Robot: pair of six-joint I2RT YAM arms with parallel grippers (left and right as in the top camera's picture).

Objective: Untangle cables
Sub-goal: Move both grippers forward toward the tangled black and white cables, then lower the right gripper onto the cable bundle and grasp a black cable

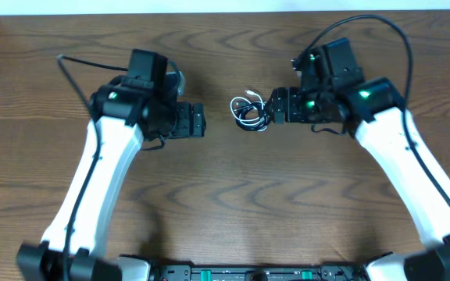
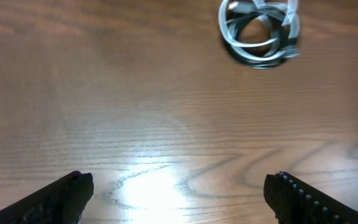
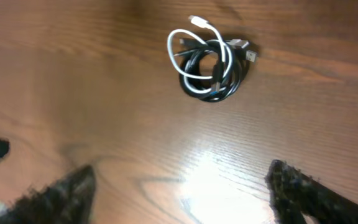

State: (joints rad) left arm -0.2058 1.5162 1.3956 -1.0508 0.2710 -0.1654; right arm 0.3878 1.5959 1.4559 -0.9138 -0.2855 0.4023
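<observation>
Left claw (image 2: 179, 182) and right claw (image 3: 182, 173) gape apart over wood-grain table (image 1: 225, 203) bearing knotted cables (image 1: 248, 112).

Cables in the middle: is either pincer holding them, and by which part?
Nothing is held. The cables lie coiled on the table, ahead of both pincers; the left pincer and right pincer stand open, touching none of them.

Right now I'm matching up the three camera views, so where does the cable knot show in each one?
Overhead: the cable knot lies near the picture's centre, slightly above the middle.
Left wrist: the knot sits top right, close to the upper edge.
Right wrist: the knot sits upper middle, slightly right of centre.
Shared landmark: the dark wood-grain table lies under it in every view.
</observation>
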